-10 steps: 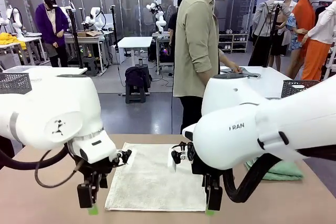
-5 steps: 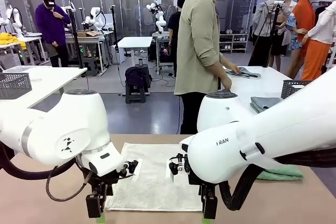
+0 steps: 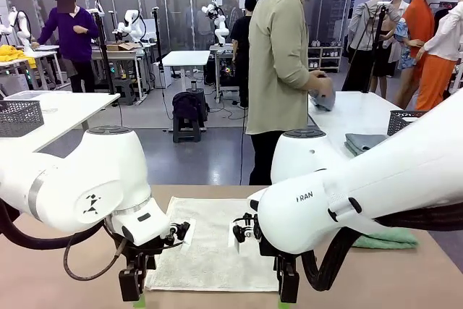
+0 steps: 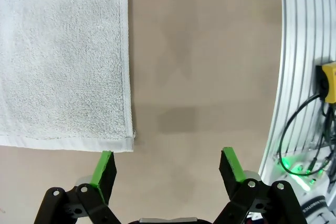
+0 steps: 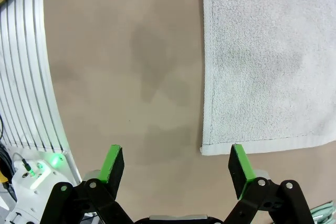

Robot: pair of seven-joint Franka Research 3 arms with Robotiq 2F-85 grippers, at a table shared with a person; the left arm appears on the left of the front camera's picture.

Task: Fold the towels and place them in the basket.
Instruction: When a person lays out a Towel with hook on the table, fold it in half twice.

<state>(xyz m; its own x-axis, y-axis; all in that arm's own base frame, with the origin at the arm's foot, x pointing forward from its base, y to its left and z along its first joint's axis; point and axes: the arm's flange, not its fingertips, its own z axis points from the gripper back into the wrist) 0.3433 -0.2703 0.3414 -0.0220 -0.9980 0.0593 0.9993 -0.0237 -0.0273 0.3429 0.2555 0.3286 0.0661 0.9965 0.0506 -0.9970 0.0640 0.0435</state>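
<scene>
The white towel (image 3: 213,251) lies flat at the bottom middle of the frame, both jaws spread wide by its near corners, so folding seems just starting and each must next pinch a corner.

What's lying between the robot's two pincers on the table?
The cream white towel lies flat there, its near edge running from the left pincer to the right pincer, both open by its near corners. The front view shows it.

Bright even overhead light, soft shadows, sharp focus, wide-angle edge bending
</scene>
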